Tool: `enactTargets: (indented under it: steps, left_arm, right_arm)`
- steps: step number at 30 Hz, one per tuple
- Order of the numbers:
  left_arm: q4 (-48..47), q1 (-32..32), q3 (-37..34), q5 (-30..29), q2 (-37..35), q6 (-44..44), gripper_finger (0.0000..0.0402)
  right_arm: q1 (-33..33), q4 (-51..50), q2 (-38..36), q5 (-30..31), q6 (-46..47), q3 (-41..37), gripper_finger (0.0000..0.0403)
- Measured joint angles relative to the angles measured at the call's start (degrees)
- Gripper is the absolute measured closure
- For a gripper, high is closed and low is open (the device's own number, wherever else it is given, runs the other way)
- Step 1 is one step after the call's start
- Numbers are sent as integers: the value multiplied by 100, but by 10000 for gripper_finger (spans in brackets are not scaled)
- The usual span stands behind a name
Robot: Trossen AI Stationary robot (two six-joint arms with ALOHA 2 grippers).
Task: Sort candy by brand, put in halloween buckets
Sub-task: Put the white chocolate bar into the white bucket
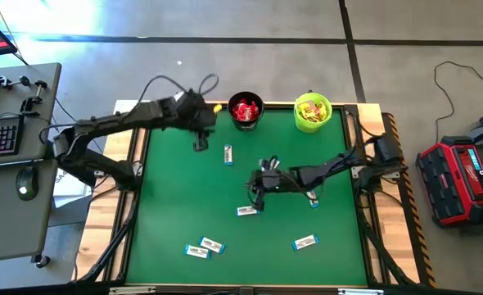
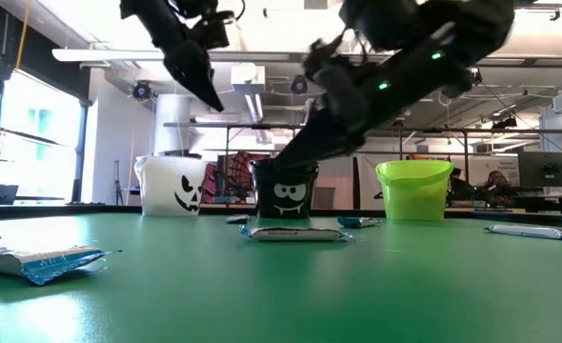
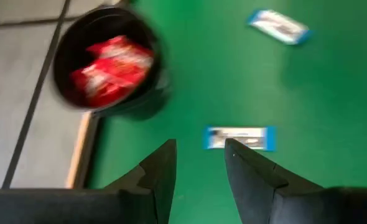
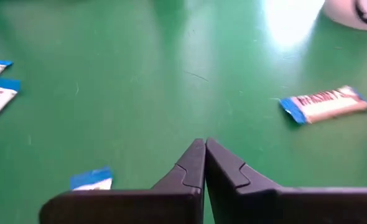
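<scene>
Several white-and-blue candy bars lie flat on the green table, among them one (image 1: 228,154) near the far edge and one (image 1: 247,211) mid-table. The black bucket (image 1: 246,111) holds red packets and the lime green bucket (image 1: 313,112) holds yellow ones. The white bucket (image 2: 176,186) shows in the low view, but my left arm hides it from above. My left gripper (image 3: 199,158) hangs open above the table, just short of a bar (image 3: 241,138) and beside the black bucket (image 3: 109,62). My right gripper (image 4: 204,152) is shut and empty above mid-table, with a bar's blue end (image 4: 91,180) below it.
More bars lie toward the near edge (image 1: 205,247) (image 1: 305,242), and another (image 1: 313,197) lies under the right arm. Wooden rails (image 1: 374,205) border the green mat. A desk with a keyboard (image 1: 0,135) stands to the left and a red case (image 1: 458,176) to the right.
</scene>
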Motion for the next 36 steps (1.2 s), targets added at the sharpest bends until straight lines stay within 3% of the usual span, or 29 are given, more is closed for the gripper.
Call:
enactTargets:
  steps: [8, 13, 17, 22, 29, 36]
  left_arm:
    - [-530, -1754, -505, 104, -355, -712, 273]
    - [-1081, -2957, -510, 467, -277, -2174, 273]
    - [-990, -3687, -510, 879, -155, -3810, 273]
    - [-666, -4216, -510, 1242, 197, -5516, 273]
    - [-419, -4788, -535, 982, 852, -6194, 280]
    - [1208, -5266, -1545, 947, 979, -7978, 306]
  right_arm:
    - [421, -62, -966, 535, 399, -835, 403]
    - [611, -125, -1189, 613, 539, -996, 403]
    - [677, -158, -1189, 609, 538, -1000, 403]
    - [682, -186, -1187, 609, 525, -1000, 403]
    - [682, -188, -1184, 606, 475, -1000, 403]
    - [682, -192, -1184, 598, 457, -1000, 403]
